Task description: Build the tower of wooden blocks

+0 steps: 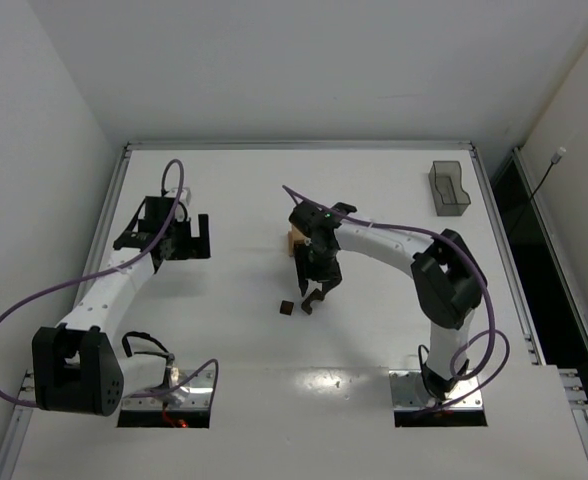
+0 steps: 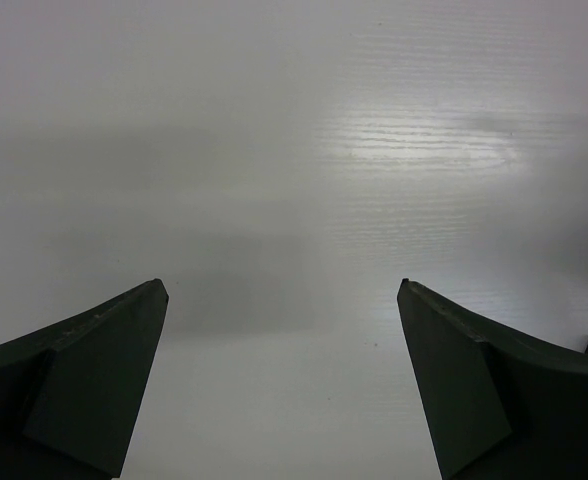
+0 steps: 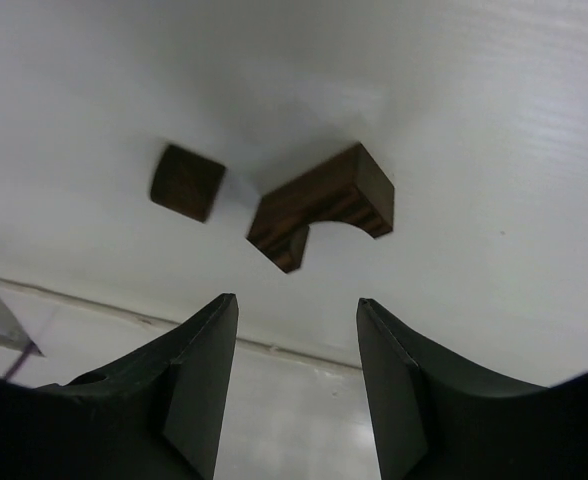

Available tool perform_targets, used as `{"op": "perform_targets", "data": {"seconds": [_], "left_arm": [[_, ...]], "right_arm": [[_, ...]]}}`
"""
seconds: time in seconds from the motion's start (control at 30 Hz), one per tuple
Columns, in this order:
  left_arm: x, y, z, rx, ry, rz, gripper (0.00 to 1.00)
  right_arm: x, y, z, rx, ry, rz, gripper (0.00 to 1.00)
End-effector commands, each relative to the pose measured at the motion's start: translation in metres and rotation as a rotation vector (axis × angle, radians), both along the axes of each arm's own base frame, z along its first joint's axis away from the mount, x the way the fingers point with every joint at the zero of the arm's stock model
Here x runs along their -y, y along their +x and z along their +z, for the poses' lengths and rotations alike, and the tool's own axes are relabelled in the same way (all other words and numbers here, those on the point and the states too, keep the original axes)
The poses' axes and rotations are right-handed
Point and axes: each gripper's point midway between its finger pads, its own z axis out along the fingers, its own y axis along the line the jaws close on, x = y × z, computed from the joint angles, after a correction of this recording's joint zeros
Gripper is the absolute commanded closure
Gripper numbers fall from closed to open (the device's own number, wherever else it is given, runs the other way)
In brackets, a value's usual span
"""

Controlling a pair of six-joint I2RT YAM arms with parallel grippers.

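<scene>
A dark brown arch block (image 3: pixel 324 205) lies on its side on the white table, with a small dark brown cube (image 3: pixel 186 182) just to its left. Both show in the top view, the cube (image 1: pixel 286 307) and the arch (image 1: pixel 307 307). My right gripper (image 3: pixel 294 303) is open and empty, just above and short of the arch; in the top view (image 1: pixel 316 293) it hangs over it. A light tan block (image 1: pixel 292 240) stands behind the right wrist, partly hidden. My left gripper (image 2: pixel 282 285) is open and empty over bare table at the left (image 1: pixel 189 240).
A smoky-grey see-through plastic tray (image 1: pixel 449 190) stands at the back right. The table's raised rim (image 1: pixel 299 145) runs along the far edge, and the arm base plates sit at the near edge.
</scene>
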Motion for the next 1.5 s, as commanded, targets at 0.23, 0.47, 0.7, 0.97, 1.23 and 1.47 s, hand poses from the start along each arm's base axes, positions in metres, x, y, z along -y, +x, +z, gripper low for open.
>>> {"op": "perform_targets", "data": {"seconds": [0.23,0.47,0.7,0.97,1.23,1.47], "left_arm": [[-0.003,0.009,0.007,0.043,-0.006,0.022,0.0],[-0.003,0.009,0.007,0.043,-0.006,0.022,0.0],[-0.002,0.008,0.007,0.043,-0.012,0.015,0.0],[-0.002,0.008,0.007,0.043,-0.012,0.015,0.0],[-0.002,0.008,0.001,0.034,-0.012,0.015,0.0],[0.0,0.008,-0.001,0.024,-0.018,0.009,0.0]], "right_arm": [[-0.025,0.019,0.011,0.075,0.011,-0.14,0.52],[-0.017,0.017,0.0,0.058,-0.044,-0.196,0.52],[-0.012,0.014,-0.014,0.031,-0.097,-0.256,0.54],[-0.001,0.006,-0.024,0.002,-0.153,-0.318,0.63],[0.009,-0.001,-0.034,-0.018,-0.174,-0.357,0.64],[0.008,-0.003,-0.035,-0.023,-0.162,-0.378,0.64]]}}
